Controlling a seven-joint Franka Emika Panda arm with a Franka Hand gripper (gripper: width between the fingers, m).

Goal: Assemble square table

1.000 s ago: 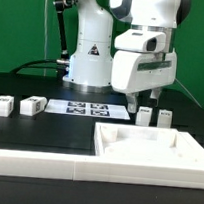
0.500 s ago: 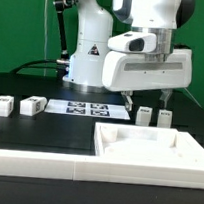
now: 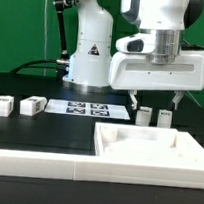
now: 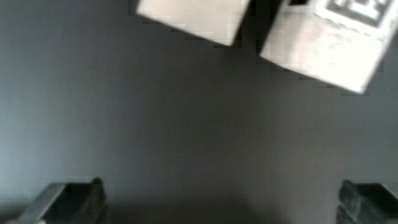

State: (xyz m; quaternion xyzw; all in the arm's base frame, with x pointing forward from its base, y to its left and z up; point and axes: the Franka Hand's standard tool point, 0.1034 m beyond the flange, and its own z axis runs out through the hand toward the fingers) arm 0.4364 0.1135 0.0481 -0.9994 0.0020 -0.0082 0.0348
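A robotics laboratory bench: a white robot arm [image 3: 91,51] stands mounted on a black table [image 3: 48,127] before a green backdrop [image 3: 22,23], the marker board [image 3: 86,109] of printed tags lying flat beside its base.

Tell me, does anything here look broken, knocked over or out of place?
Nothing stands out. The square slab lies flat; one pair of legs sits at the exterior view's left, the other pair below the open, empty gripper. Nothing looks tipped or broken.

Two legs [image 4: 329,45], blurred and cropped at the wrist view's edge
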